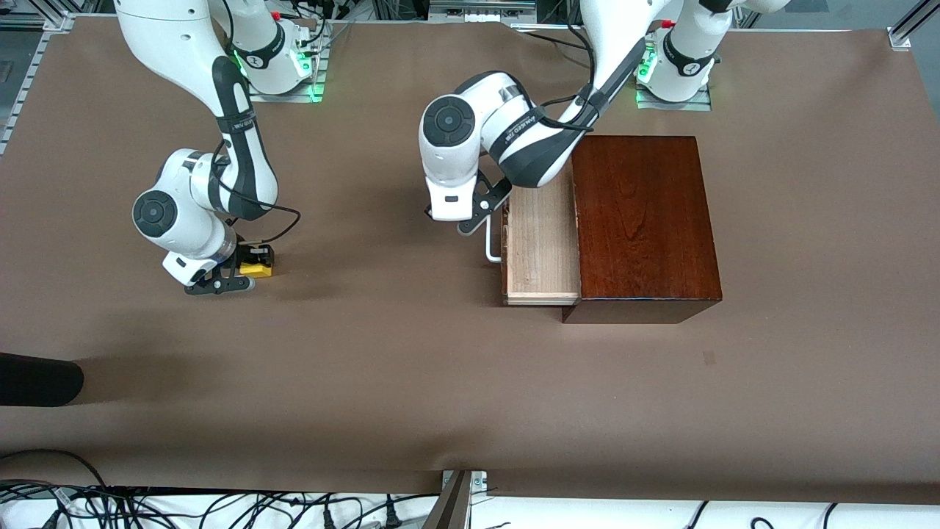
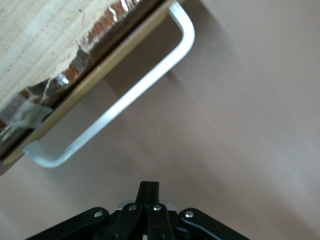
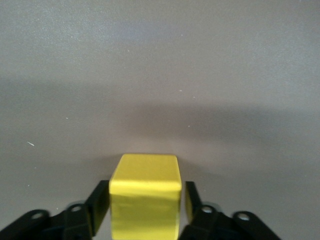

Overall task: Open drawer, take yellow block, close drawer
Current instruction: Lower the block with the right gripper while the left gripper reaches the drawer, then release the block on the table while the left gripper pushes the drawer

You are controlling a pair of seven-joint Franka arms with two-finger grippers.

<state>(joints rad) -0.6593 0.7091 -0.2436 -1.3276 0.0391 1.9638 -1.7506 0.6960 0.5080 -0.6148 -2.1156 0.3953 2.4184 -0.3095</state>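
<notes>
The drawer (image 1: 540, 246) of the dark reddish-brown box (image 1: 642, 220) stands pulled out toward the right arm's end, and its pale interior shows nothing in it. Its white loop handle (image 1: 490, 248) also shows in the left wrist view (image 2: 125, 100). My left gripper (image 1: 470, 220) is shut and empty (image 2: 149, 186), just in front of the handle and apart from it. The yellow block (image 1: 257, 270) rests on the table toward the right arm's end. My right gripper (image 1: 244, 270) is low at the table, and its open fingers straddle the block (image 3: 145, 200) with a small gap.
A dark rounded object (image 1: 37, 378) juts in at the right arm's end of the table, nearer the front camera. Brown mat (image 1: 411, 367) covers the table between the block and the box.
</notes>
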